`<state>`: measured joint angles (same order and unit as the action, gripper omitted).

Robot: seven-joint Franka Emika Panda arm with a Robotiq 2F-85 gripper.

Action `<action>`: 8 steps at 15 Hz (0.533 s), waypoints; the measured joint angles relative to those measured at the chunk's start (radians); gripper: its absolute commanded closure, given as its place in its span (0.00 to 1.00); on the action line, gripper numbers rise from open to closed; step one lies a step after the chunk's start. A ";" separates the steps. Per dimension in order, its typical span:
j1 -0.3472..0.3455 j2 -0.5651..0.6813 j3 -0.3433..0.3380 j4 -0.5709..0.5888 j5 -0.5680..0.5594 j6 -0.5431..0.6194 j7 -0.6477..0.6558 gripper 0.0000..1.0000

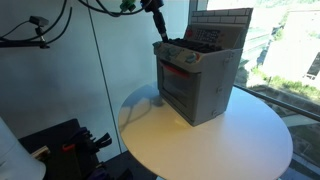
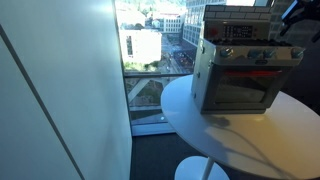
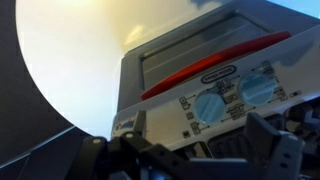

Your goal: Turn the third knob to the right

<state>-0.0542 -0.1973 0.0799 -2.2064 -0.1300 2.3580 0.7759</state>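
A round white table (image 1: 225, 140) stands beside big windows (image 1: 285, 50). Daylight comes in, and city buildings (image 2: 145, 45) show outside. A pale wall (image 2: 60, 80) is near, and the floor (image 2: 150, 150) is dark.

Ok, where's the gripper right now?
In an exterior view, the gripper hovers at the toy oven, over its top front edge, picture-left, by the knob panel.

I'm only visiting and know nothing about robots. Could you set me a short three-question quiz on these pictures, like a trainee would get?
1. True or false: the toy oven stands on a round white table.
2. What colour is the handle on the oven door? A green, B red, C yellow.
3. Fill in the blank: in the wrist view, the knobs on the oven front are ___ in colour.

Key: 1 true; 2 B; 3 blue.
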 measured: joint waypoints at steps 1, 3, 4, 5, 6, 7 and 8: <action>0.000 0.000 0.000 -0.012 0.000 0.023 0.008 0.00; 0.000 0.001 0.000 -0.037 0.000 0.071 0.022 0.00; 0.001 0.002 0.000 -0.048 0.001 0.095 0.026 0.00; 0.001 0.004 0.000 -0.056 0.001 0.116 0.028 0.00; 0.002 0.005 0.000 -0.064 0.002 0.136 0.028 0.00; 0.002 0.006 0.001 -0.071 0.002 0.157 0.028 0.00; 0.002 0.008 0.002 -0.077 0.002 0.179 0.028 0.00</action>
<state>-0.0520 -0.1895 0.0815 -2.2835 -0.1277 2.5367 0.8042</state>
